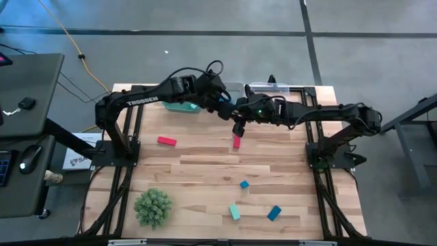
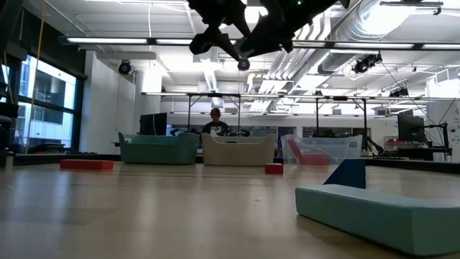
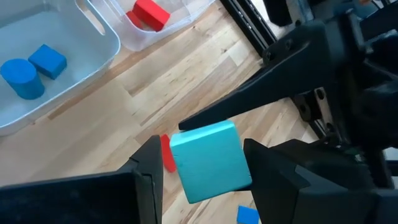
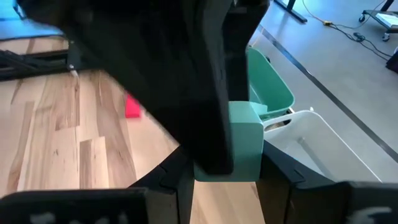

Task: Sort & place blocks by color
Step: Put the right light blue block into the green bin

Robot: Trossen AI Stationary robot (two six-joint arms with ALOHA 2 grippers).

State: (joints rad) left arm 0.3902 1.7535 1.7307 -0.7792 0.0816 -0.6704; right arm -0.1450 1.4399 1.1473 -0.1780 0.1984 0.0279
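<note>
A light teal block (image 3: 210,163) hangs in the air over the far middle of the table, where both grippers meet. My right gripper (image 4: 227,177) is shut on it. My left gripper (image 3: 202,168) is open, one finger on either side of the same block; a gap shows beside one finger (image 3: 149,177). In the high view the left gripper (image 1: 231,113) and right gripper (image 1: 240,117) cover the block. Below them a red block (image 1: 236,141) lies flat on the table, with a red bar (image 1: 166,141) to its left. My right gripper pinches the teal block by two opposite sides (image 4: 250,163) between its two fingers. It comes from the table's right side, slanting down. One finger (image 3: 261,93) lies along the block's edge. The block is lifted clear of the table.
Bins stand along the far edge: a teal bin (image 2: 158,149), a pale bin (image 2: 237,150) and a clear bin (image 2: 316,151) with a red block in it; the pale bin holds blue blocks (image 3: 31,68). A blue cube (image 1: 244,184), teal bar (image 1: 234,212), blue block (image 1: 274,213) and green spiky ball (image 1: 153,207) lie near.
</note>
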